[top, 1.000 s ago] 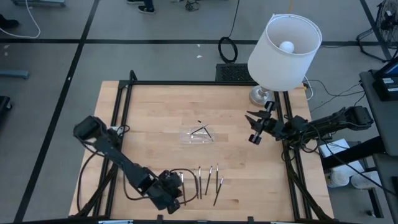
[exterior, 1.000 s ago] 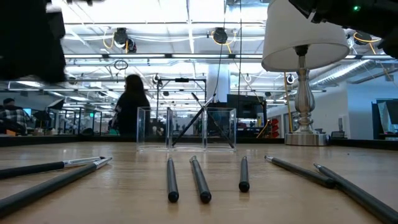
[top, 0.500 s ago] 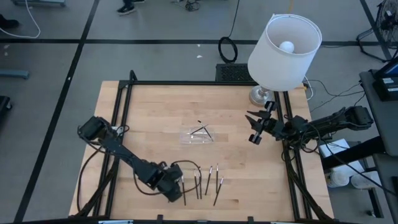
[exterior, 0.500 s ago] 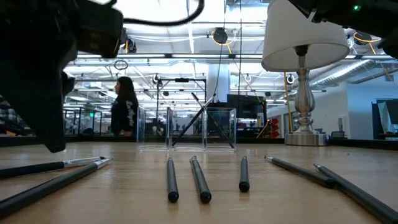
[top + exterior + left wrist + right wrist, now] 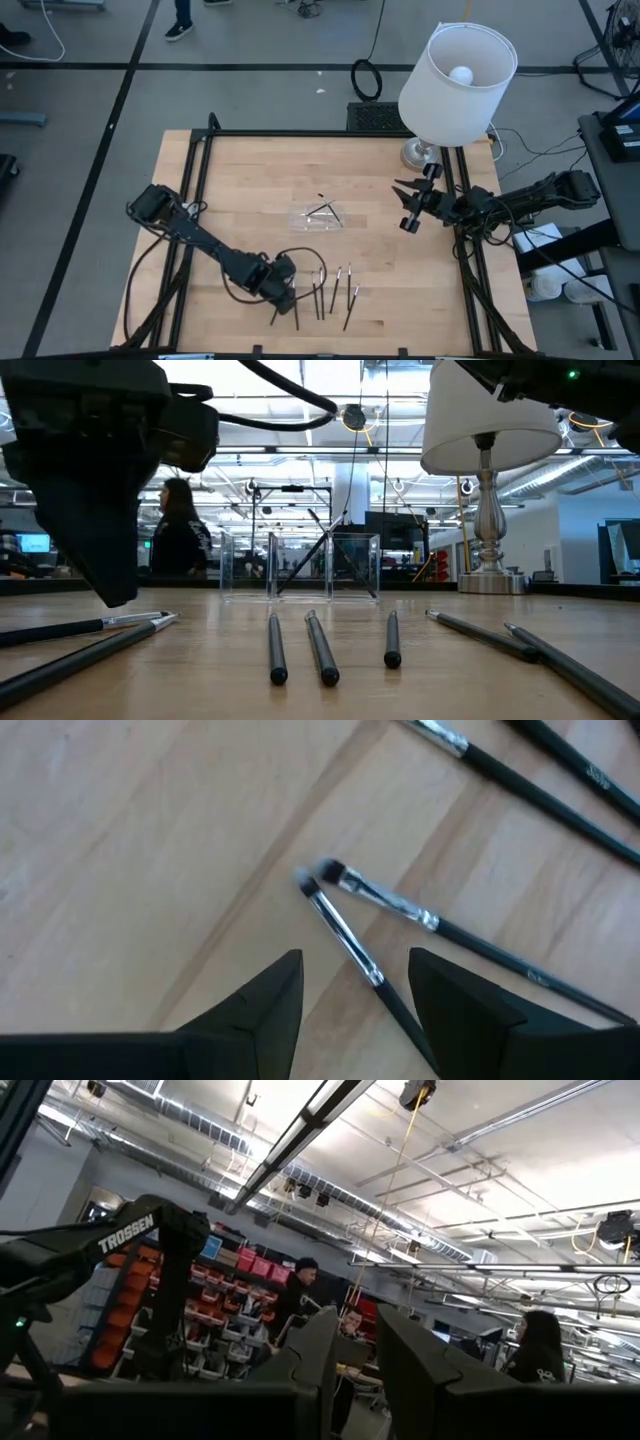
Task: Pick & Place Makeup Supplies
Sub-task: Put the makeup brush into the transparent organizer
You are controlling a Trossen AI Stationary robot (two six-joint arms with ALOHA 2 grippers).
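Several thin dark makeup sticks (image 5: 325,292) lie flat on the wooden table near its front edge. In the low view they show as a row (image 5: 322,650). My left gripper (image 5: 286,298) hangs over the leftmost ones, pointing steeply down and open. A silver-ferruled brush (image 5: 345,935) lies between its fingers, which stand clear of it. A second brush (image 5: 400,905) lies just beside it. My right gripper (image 5: 408,205) waits raised at the table's right, tilted upward. Its fingers (image 5: 320,1360) stand a little apart with nothing between them.
A small clear tray (image 5: 318,216) holding dark sticks stands mid-table. A white-shaded lamp (image 5: 457,70) rises at the back right, its base (image 5: 418,153) on the table. A black cable (image 5: 300,268) loops by the left arm. A person (image 5: 178,530) stands in the room behind.
My left gripper has moved from the table's near edge toward the right and a little farther in, over the leftmost sticks, and has tipped more steeply down. In the low view it now looms large at the left. The sticks have not moved.
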